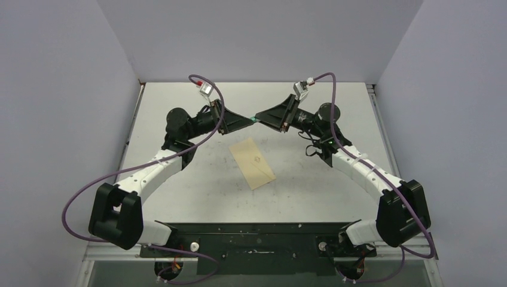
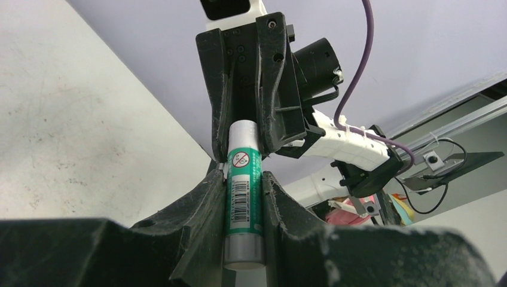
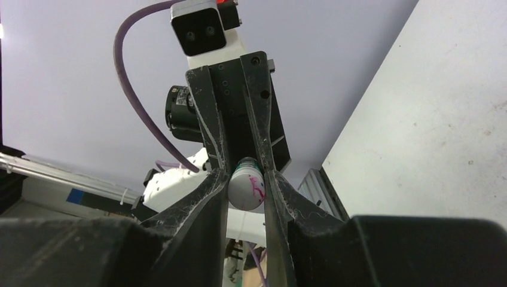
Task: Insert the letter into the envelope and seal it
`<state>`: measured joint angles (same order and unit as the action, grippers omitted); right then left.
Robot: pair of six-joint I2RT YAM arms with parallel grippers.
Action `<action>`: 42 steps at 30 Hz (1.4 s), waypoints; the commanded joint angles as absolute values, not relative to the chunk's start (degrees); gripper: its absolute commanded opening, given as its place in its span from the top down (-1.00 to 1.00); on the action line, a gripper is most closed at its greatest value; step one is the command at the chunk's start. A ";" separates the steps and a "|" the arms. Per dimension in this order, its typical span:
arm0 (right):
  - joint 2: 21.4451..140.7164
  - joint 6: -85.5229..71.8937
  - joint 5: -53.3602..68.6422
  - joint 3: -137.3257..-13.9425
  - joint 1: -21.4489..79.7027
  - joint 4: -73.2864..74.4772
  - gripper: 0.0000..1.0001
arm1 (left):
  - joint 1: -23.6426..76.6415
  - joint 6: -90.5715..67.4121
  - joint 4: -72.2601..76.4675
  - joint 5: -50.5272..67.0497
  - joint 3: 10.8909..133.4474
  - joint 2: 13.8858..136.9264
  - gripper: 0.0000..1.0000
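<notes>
So at this point both arms were up off the off-white table (image 1: 335,197), meeting nose to nose in the upper middle of the overhead view. The left tool (image 2: 244,178) was closed down narrow on the label part of a green-and-white plastic glue stick (image 2: 244,203), fingers pressed flat on either side of the barrel. The right tool (image 3: 246,176) was pinched just as tight on the stick's white cap (image 3: 247,190) at the other end. My guess is they were about to pass the stick from the left tool to the right, but that's only a read on the pose.

The pale tan paper envelope (image 1: 253,161) was lying flat and diagonal in the middle of the overhead view, below both tools and well apart from them. Nothing was touching it. I couldn't see the dark-bordered brownish letter anywhere, so maybe it was already inside, can't say. I couldn't tell how the flap was lying either.

Handling-wise, the envelope looked thin, light and floppy, and I'd expect it to skate around on that smooth table if you dragged glue across it. I'd pin a corner or an edge with one tool and lift the flap by its tip. The stick is stiff, round and slick, so grip the barrel mid-label and the cap squarely, or it'll twist.
</notes>
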<state>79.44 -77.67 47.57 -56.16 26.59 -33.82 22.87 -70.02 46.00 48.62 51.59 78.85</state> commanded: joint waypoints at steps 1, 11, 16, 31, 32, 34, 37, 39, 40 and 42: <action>77.29 -77.66 49.37 -54.57 25.54 -32.37 0.89 | 26.54 -67.43 40.98 48.18 53.43 77.80 0.96; 75.16 -65.88 44.17 -50.68 17.15 -10.97 0.89 | 24.57 -51.86 22.78 39.26 49.38 70.45 -0.78; 78.99 -58.08 41.52 -49.44 15.33 -1.53 0.89 | 24.13 -43.99 8.18 30.92 49.75 69.05 -0.95; 99.51 -35.44 34.64 -52.44 9.01 19.02 0.89 | 24.08 -39.35 -4.46 27.86 48.78 66.26 -0.92; 100.98 -32.42 36.37 -53.60 8.89 21.37 0.89 | 24.13 -39.27 -4.81 27.85 48.71 66.13 -0.92; 102.18 -29.94 37.96 -54.25 8.88 24.45 0.89 | 24.08 -39.11 -5.01 28.03 48.40 65.74 -0.93; 102.28 -28.82 36.19 -53.37 8.96 25.92 0.87 | 24.08 -39.41 -4.61 28.04 47.70 65.33 -0.92; 102.55 -28.87 35.34 -53.18 9.32 25.78 0.81 | 24.08 -39.61 -4.27 28.08 47.40 65.30 -0.92; 102.66 -29.17 34.60 -53.30 9.65 25.60 0.75 | 24.08 -39.58 -4.16 28.04 47.41 65.36 -0.92; 102.57 -29.52 32.83 -53.87 10.71 25.09 0.59 | 24.11 -39.47 -4.13 28.11 47.54 65.46 -0.92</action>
<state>101.93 -33.28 39.42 -53.49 8.95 21.69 24.29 -40.62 -4.73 28.49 47.35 66.72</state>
